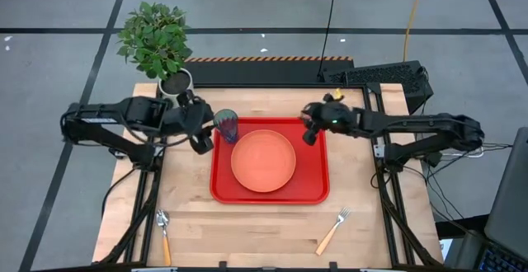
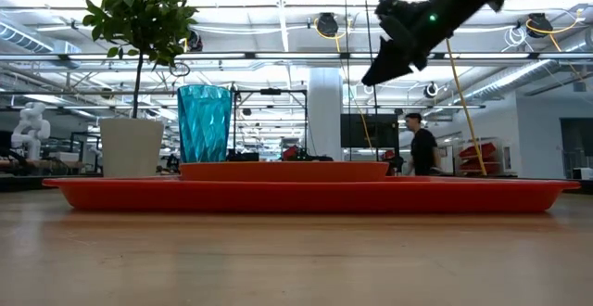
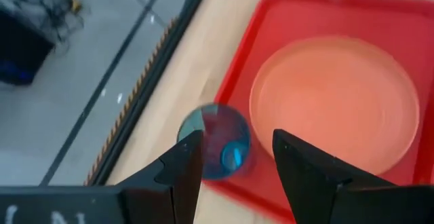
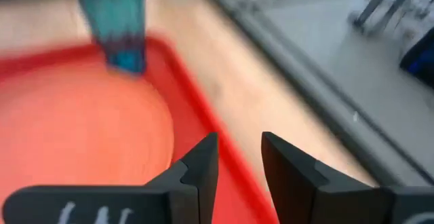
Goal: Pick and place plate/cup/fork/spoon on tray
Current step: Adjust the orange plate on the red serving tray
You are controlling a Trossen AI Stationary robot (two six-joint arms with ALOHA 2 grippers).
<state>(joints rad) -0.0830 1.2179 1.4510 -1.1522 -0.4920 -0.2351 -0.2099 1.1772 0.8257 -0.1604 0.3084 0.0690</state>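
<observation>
The left pincer (image 1: 200,133) is hovering with its two dark fingers standing apart and nothing between them, directly above and just beside the small translucent teal-blue tumbler cup (image 1: 227,125), which is standing upright in the near corner of the large rectangular bright red plastic tray (image 1: 313,191). Just beyond the cup, the large round salmon-orange plastic plate (image 1: 263,161) is lying flat in the tray's middle. The right pincer (image 1: 311,129) is hanging over the tray's opposite edge, its fingers partly apart and clamped on nothing.

Judged from this layout, the plate is placed, and the cup is the step in hand. Well away from both pincers, at the counter's front edge, the small spoon with silver oval bowl and orange-tan handle (image 1: 164,235) is lying on the left arm's side, and the small fork with silver tines and light wooden handle (image 1: 332,230) on the right arm's side. To pick these up well, each arm is best lifting clear of the cup, then descending with fingers straddling the handle crosswise, since such thin pieces lying flat on wood probably slip.

No brand, label or readable writing is showing on any item.
</observation>
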